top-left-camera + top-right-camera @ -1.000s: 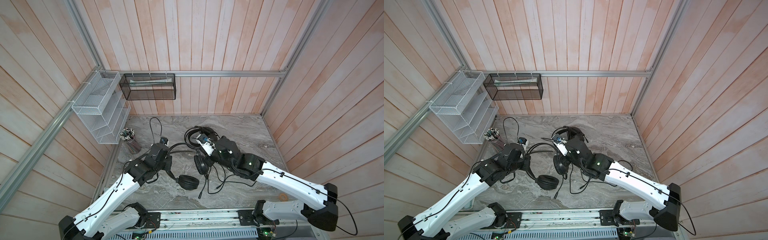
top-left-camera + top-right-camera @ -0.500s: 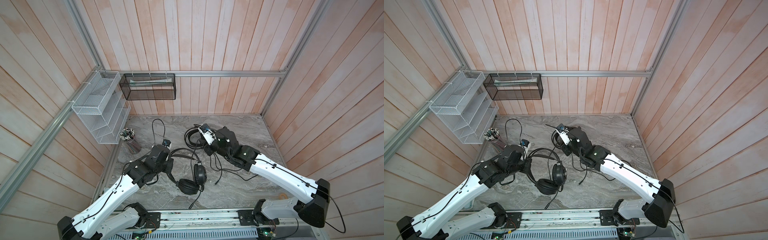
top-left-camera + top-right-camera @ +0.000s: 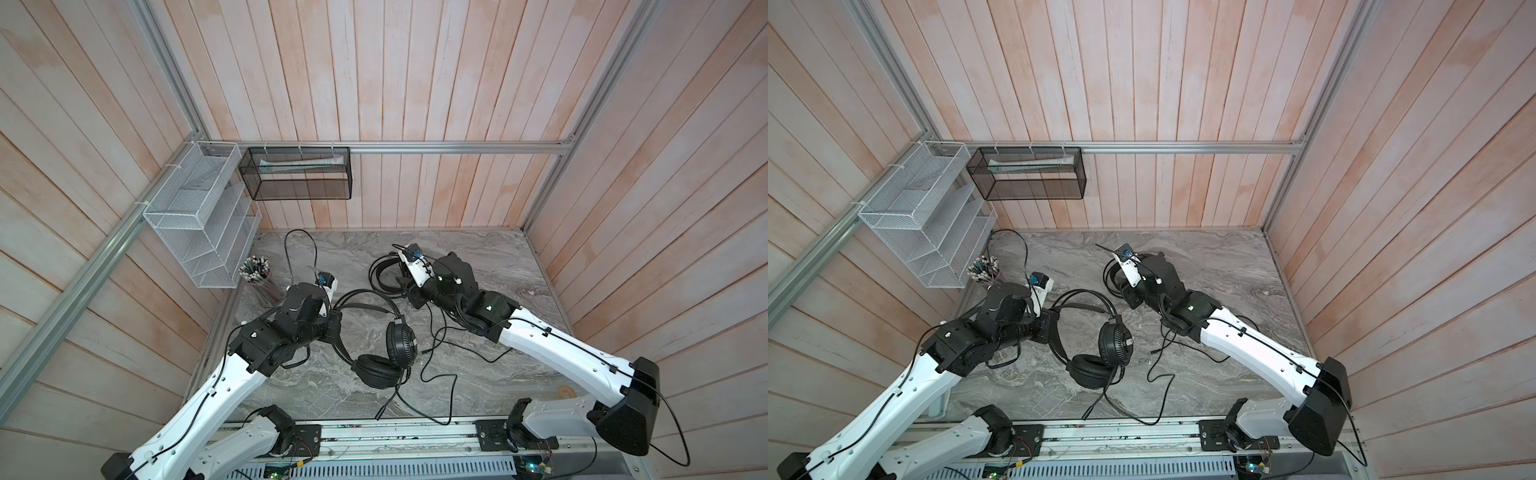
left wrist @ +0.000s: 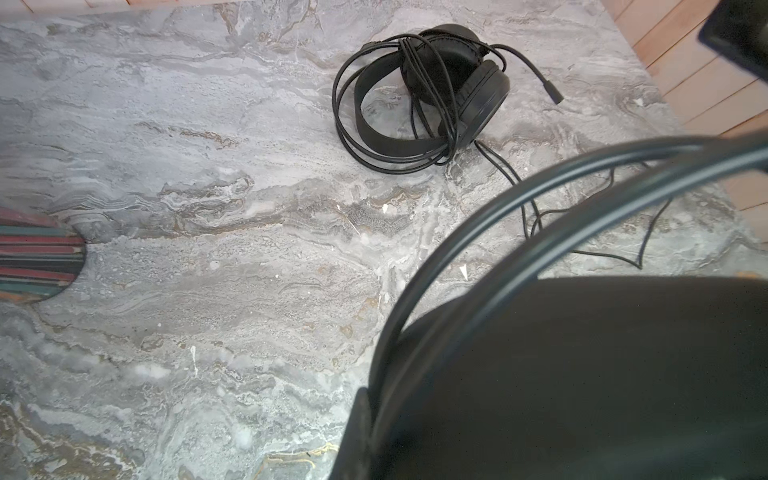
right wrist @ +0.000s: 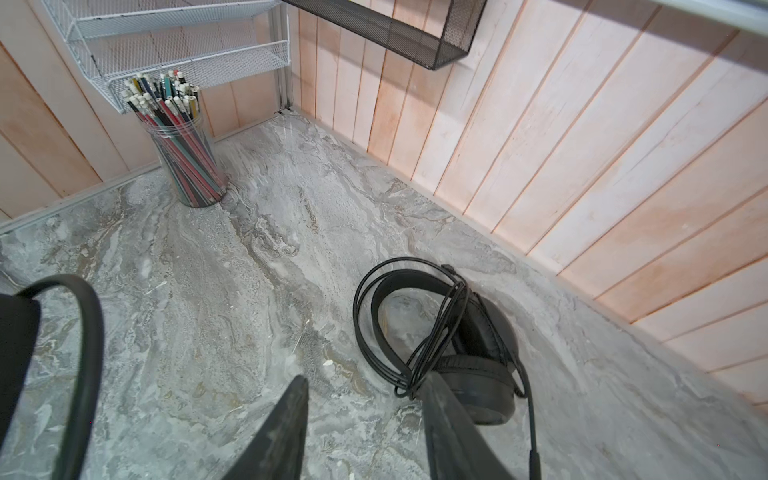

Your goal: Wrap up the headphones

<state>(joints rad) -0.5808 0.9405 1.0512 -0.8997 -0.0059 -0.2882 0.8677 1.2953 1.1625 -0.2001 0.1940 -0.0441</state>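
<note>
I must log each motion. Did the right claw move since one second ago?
Yes. In a top view the right claw has moved away from the front rail, toward the back wall and the wrapped headset.

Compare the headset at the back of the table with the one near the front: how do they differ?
The back headset has its cable wound in loops around it; the front headset has no cable wound around it. The left gripper is shut on the front headset; the back headset lies free, near the open right gripper. Both are black with round padded earcups.
</note>
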